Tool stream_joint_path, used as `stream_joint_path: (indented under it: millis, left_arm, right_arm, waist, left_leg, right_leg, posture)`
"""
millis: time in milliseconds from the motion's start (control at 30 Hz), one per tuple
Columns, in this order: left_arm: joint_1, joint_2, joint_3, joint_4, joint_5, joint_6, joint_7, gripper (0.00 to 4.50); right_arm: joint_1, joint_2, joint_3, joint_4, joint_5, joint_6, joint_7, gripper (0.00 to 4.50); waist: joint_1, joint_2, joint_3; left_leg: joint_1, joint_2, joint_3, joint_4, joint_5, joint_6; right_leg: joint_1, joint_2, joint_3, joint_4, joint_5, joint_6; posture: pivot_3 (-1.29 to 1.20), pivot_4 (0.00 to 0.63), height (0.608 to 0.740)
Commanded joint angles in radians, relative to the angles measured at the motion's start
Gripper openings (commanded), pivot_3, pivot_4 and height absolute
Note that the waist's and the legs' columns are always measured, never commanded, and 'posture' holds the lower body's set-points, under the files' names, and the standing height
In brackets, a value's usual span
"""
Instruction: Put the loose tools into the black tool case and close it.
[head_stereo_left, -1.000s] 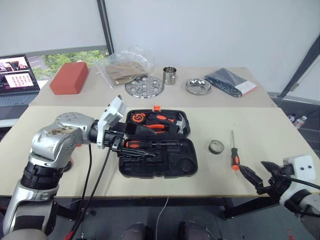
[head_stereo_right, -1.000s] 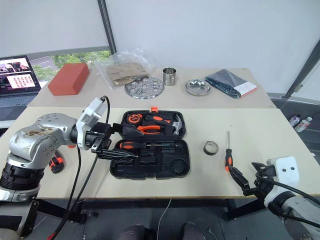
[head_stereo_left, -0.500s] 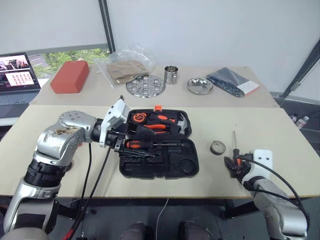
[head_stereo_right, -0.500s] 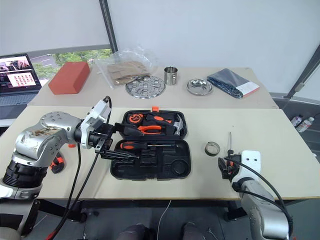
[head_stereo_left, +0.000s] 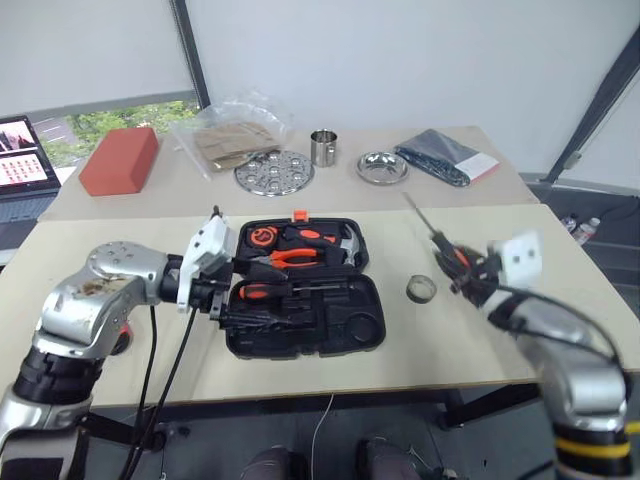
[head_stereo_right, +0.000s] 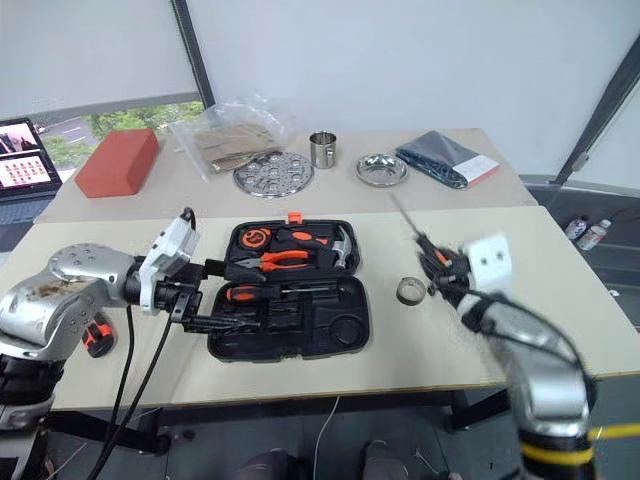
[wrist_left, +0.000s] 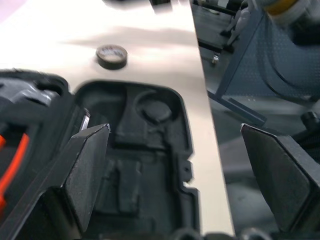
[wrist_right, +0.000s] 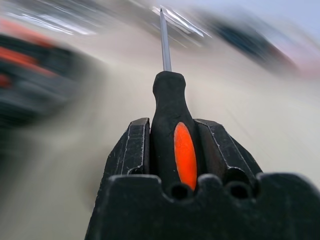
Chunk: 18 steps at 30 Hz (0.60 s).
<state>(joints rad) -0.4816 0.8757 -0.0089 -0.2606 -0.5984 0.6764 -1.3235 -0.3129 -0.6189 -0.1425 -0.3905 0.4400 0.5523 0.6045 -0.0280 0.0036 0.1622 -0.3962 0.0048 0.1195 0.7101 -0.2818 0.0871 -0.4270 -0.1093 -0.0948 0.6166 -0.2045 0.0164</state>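
Observation:
The black tool case (head_stereo_left: 352, 335) lies open in the middle of the near table, with orange-and-black tools in its far half and an orange-handled tool (head_stereo_left: 252, 292) in its near half. My left gripper (head_stereo_left: 228, 304) hovers open over the case's left end; in the left wrist view its fingers (wrist_left: 87, 165) frame empty recesses. My right gripper (head_stereo_left: 458, 270) is shut on a long-shaft screwdriver (wrist_right: 172, 112), held in the air right of the case with the shaft (head_stereo_left: 418, 213) pointing up and away. A grey tape ring (head_stereo_left: 421, 290) lies on the table between case and right gripper.
On the far table stand a red block (head_stereo_left: 119, 160), a clear bag (head_stereo_left: 230, 140), a perforated steel dish (head_stereo_left: 274, 172), a steel cup (head_stereo_left: 322, 147), a steel bowl (head_stereo_left: 382, 167) and a dark pouch (head_stereo_left: 445, 158). A small orange-and-black object (head_stereo_right: 92, 335) lies partly hidden under my left arm.
My right gripper closed on the screwdriver that lay right of the tape ring and lifted it up and forward. The left gripper hardly moved. The camera view has shifted.

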Motion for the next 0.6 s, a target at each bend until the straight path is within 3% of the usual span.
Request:
stream_joint_path:
  millis: [33,133,267,600]
  left_arm:
    - [0.051,0.063,0.064,-0.054,-0.023,-0.007,-0.013,4.50]
    - [0.065,0.066,0.074,-0.054,-0.006,-0.027,0.025,4.50]
    - [0.063,0.064,0.082,-0.062,-0.020,-0.015,0.051,4.50]
    - [0.061,0.063,0.085,-0.051,-0.024,-0.020,0.087,4.50]
  right_arm:
    - [-0.086,-0.096,0.189,0.066,0.032,-0.050,0.365,1.02]
    - [-0.202,-0.099,0.341,0.186,-0.054,-0.129,0.513,1.02]
    - [-0.339,-0.024,0.459,0.400,-0.209,-0.231,0.505,1.02]
    - [-0.391,0.012,0.511,0.570,-0.348,-0.396,0.552,1.02]
  waist:
    - [0.012,-0.001,0.000]
    - [0.020,-0.001,0.001]
    - [0.020,-0.004,0.003]
    - [0.026,-0.005,0.003]
  left_leg:
    - [0.000,0.001,0.000,0.000,-0.001,-0.001]
    - [-0.002,0.001,0.000,0.000,-0.001,-0.001]
    - [-0.006,0.000,0.000,0.003,-0.002,0.001]
    - [-0.011,-0.005,0.000,0.004,-0.001,0.001]
  right_leg:
    - [0.000,0.002,0.000,0.000,0.000,-0.003]
    - [-0.002,0.002,-0.001,0.000,0.002,-0.009]
    - [-0.004,0.001,0.000,0.000,0.004,-0.008]
    - [-0.010,-0.003,-0.001,0.008,0.003,-0.006]
  posture:
    - [0.00,0.150,0.734]
    - [0.00,0.150,0.734]
    - [0.00,0.150,0.734]
    - [0.00,0.150,0.734]
